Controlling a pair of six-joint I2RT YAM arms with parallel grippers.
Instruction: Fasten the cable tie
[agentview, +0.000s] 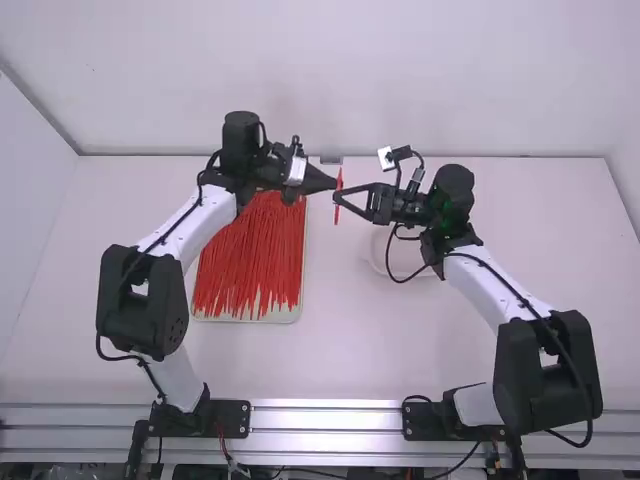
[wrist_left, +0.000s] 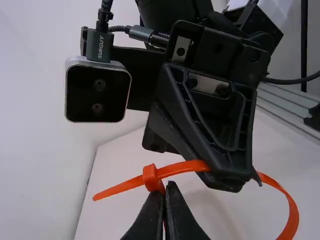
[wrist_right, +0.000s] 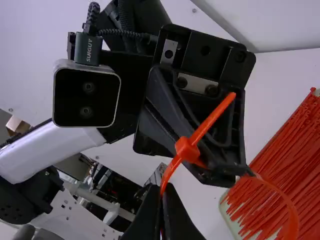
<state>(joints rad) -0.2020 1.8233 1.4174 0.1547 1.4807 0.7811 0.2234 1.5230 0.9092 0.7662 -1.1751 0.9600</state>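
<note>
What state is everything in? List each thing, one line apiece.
cable tie: looped, tail through its head, loop not tight
left end effector: shut on the cable tie
right end effector: shut on the cable tie
spare cable ties: piled loose on the tray

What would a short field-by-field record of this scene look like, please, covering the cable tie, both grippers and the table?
held item: orange plastic cable tie, looped, tail seemingly threaded through its head, held above the white table
left gripper: shut on the tie
right gripper: shut on the tie
on table: pile of red cable ties on a pale flat board
</note>
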